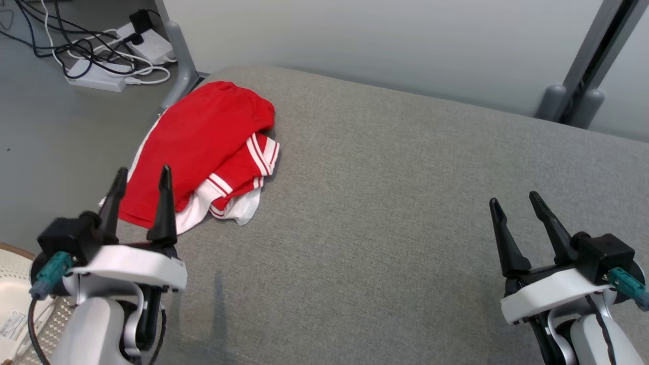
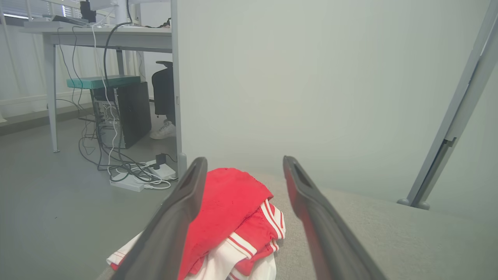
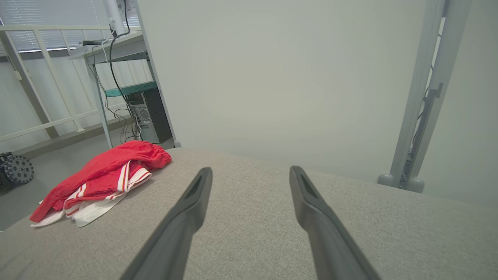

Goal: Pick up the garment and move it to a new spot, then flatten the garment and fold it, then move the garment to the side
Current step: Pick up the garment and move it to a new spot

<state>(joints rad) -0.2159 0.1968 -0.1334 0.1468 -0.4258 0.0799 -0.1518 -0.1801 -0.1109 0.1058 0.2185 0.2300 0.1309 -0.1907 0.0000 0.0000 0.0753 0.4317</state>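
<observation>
step: you are at the opening step, the pick-up; the garment (image 1: 203, 147) lies unlifted and loosely heaped, not flattened.
garment: red cloth with white stripes and white trim, in loose layers at the far left corner of the grey bench (image 1: 405, 213), its left side along the left edge.
left gripper (image 1: 143, 170): fingers spread wide with nothing between them; it hangs by the bench's left edge, pointing at the garment's near hem, well above it; they do not touch.
right gripper (image 1: 513, 197): fingers spread wide and empty, over the near right part of the bench, well apart from the garment.
next move: by my judgement, send the left gripper forward and down onto the heap, then close on a thick fold so all layers lift together; the bare middle of the bench suits as the new spot.
</observation>
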